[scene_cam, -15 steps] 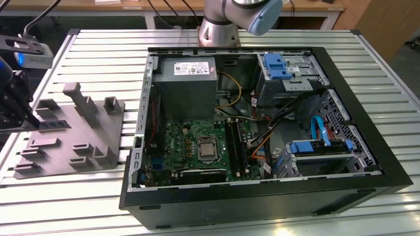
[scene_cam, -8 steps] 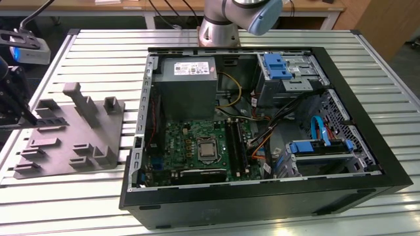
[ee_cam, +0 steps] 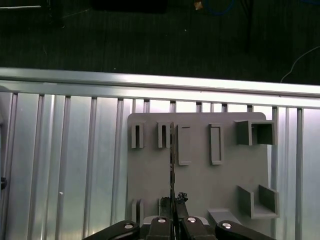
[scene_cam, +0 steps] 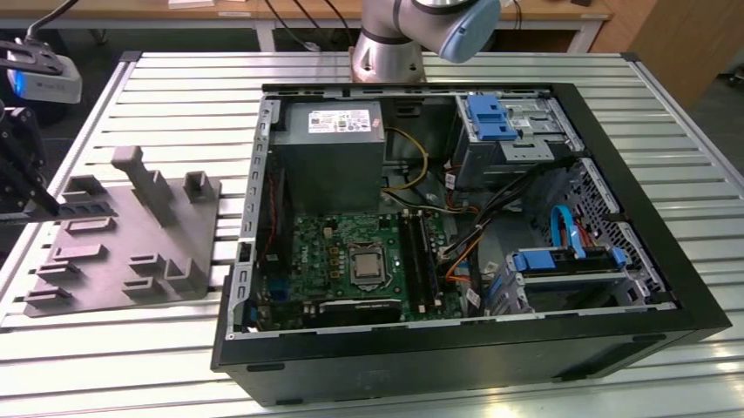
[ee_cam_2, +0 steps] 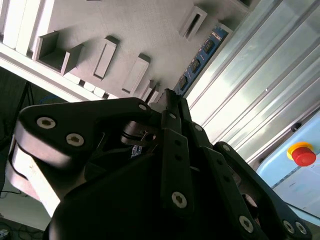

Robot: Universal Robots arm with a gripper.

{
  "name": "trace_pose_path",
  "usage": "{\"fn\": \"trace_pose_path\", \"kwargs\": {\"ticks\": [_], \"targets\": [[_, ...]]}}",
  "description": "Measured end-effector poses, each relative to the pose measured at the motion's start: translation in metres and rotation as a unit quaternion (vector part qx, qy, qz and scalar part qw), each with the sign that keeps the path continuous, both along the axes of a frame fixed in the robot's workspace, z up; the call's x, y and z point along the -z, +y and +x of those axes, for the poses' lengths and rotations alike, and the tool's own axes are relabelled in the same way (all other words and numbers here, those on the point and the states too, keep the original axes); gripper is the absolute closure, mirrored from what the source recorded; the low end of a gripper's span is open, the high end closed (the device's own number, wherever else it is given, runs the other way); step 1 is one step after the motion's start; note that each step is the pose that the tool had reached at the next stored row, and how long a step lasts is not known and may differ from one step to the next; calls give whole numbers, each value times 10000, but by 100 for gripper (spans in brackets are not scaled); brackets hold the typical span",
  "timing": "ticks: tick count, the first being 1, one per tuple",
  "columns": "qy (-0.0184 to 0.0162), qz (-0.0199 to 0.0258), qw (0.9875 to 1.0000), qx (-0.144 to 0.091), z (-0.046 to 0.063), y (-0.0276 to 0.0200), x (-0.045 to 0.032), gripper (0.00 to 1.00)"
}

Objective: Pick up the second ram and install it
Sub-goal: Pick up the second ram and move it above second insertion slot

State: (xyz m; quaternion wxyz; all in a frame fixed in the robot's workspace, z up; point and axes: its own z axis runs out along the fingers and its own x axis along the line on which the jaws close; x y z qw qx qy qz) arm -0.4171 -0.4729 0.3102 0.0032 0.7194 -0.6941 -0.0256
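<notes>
Where the first wrist view looks straight down past the fingers, we note the end effector (ee_cam: 173, 210) clenched on the second ram (ee_cam: 171, 160). The stick shows edge-on there, as a thin dark line running out from between the fingertips.

In the second wrist view the same grasp shows from the side. The second ram (ee_cam_2: 202, 52) sticks out beyond the end effector (ee_cam_2: 169, 100), its blue-green face and a row of black chips turned to the camera. The fingers pinch the stick near its middle and it runs out on both sides of them. We log the state as closed on the ram.

Position: the ram is over the gray fixture (ee_cam: 225, 185), a flat block with several upright pockets and narrow slots. In the first wrist view its line runs between two of the narrow slots near the fixture's edge. We cannot tell whether its lower edge touches the fixture or hangs clear of it.

The fixture rests on the slatted metal desk (scene_cam: 139, 366). In the exterior view the end effector (scene_cam: 26, 174) is at the exterior view's left edge, above the outer end of the fixture (scene_cam: 174, 235).

The open computer case (scene_cam: 465, 348) lies on the desk to the exterior view's right of the fixture, well apart from the end effector. Inside it we see the green motherboard (scene_cam: 337, 252) and the long black slots (scene_cam: 413, 252) beside the processor socket.

A red push button (ee_cam_2: 302, 152) shows near the desk edge in the second wrist view.
</notes>
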Motion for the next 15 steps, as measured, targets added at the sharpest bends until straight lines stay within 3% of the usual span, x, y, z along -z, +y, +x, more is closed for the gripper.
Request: {"fn": "trace_pose_path", "kwargs": {"ticks": [15], "targets": [[0,0,10000,0,0,0,-130,86]]}}
